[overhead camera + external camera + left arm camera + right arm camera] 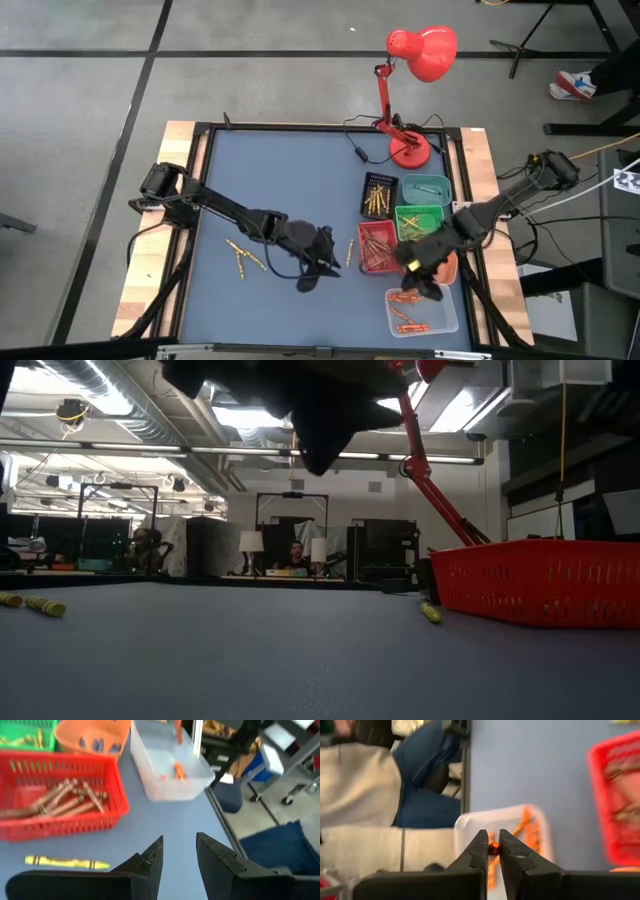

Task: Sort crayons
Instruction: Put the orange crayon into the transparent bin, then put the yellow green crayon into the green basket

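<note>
Step in hand, judged: depositing an orange crayon (493, 848) into the clear rectangular plastic tray (447, 312) at 5 o'clock on the blue worktop (280, 180)

Procedure, as advice:
- Hold right gripper (493, 851) centred over the clear tray before parting the jaws; release low enough to avoid bounce-out
- Keep clear of the red slotted plastic basket (376, 247) at 10 o'clock from the clear tray
- Route left gripper (178, 854) to the loose yellow paper-wrapped crayon (66, 863) lying flat just outside the red basket

Jaw state:
- Right: nearly pressed together, pinching the orange crayon end-on between the tips, directly above the clear tray, where other orange crayons (527, 827) already lie
- Left: spread, holding nothing, above bare worktop at centre; yellow crayon off to one side of the jaws, not between them

Remaining loose yellowish crayons (243, 257) at 8 o'clock on the worktop
</note>
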Robot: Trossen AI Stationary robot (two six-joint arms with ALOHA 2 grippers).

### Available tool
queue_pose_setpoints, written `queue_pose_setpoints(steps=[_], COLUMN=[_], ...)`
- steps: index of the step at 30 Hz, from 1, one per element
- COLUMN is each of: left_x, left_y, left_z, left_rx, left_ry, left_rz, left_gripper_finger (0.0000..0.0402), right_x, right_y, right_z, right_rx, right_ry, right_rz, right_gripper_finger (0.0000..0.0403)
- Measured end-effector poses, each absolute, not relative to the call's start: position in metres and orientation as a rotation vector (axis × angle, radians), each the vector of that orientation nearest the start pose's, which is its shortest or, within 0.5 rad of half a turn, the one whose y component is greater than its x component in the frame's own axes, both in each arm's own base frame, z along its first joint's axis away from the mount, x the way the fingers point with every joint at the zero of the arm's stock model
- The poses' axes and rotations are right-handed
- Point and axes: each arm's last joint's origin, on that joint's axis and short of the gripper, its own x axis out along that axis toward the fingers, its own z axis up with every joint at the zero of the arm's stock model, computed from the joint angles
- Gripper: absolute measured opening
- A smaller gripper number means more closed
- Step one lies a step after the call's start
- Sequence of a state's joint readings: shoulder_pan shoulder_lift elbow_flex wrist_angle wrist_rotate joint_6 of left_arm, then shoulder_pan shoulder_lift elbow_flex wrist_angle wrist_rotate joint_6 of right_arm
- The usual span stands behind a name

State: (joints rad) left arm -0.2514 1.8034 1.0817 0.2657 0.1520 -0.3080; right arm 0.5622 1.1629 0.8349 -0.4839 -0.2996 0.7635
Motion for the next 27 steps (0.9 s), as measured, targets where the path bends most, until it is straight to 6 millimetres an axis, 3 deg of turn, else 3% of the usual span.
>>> queue_pose_setpoints(steps=[7, 11, 19, 27], left_x=[0.367, 0.349, 0.308, 0.271], left_y=[-0.102, -0.097, -0.092, -0.097], left_z=[0.195, 0.199, 0.198, 0.185], left_rx=[-0.287, -0.284, -0.240, -0.030], left_ry=[0.678, 0.837, 1.201, 1.545], left_rz=[-0.369, -0.341, -0.253, -0.145], left_gripper_finger=[0.0098, 0.0096, 0.0095, 0.0095], right_x=[0.179, 0.175, 0.175, 0.175], right_y=[0.151, 0.155, 0.155, 0.155], right_z=[0.256, 0.255, 0.255, 0.255], right_rx=[0.587, 0.627, 0.623, 0.615], right_ry=[1.115, 1.147, 1.145, 1.139], right_rz=[0.487, 0.467, 0.448, 0.450], right_gripper_finger=[0.0028, 0.0047, 0.0128, 0.0144])
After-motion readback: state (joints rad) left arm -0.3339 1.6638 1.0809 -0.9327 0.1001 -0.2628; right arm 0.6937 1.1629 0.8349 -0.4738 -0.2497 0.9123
